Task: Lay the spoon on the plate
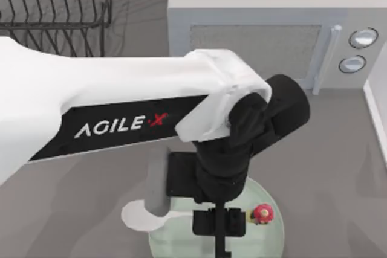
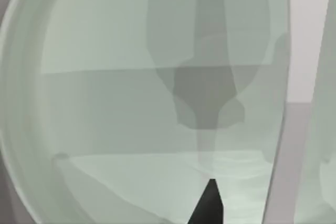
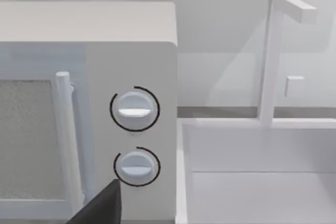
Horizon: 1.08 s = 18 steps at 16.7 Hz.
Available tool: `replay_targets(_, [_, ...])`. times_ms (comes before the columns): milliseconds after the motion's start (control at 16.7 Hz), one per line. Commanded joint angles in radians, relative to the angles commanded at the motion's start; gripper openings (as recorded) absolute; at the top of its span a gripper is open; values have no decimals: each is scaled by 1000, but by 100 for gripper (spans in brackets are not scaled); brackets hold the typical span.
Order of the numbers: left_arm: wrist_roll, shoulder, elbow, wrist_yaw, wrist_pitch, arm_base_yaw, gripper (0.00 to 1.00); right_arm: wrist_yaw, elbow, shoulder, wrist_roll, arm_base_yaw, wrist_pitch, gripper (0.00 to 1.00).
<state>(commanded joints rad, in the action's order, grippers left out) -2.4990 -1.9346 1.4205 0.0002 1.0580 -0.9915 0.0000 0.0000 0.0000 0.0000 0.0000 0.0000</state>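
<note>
A grey tabletop (image 1: 338,167) carries the plate (image 1: 272,237). The spoon (image 1: 142,217) is still held over its rim, so placement is not yet finished. Whether the left pincer (image 1: 219,234) is apart or together, I cannot tell.

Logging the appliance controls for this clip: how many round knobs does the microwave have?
2. Both sit on the white box-shaped microwave, right of its door handle: the upper round white knob and the lower round white knob stacked directly beneath. None appears hidden.
</note>
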Motion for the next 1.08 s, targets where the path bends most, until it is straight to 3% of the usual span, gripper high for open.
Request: replay_targets(1080, [54,100,-46,55,59,-89,0,0,0,0,0,0,0,100])
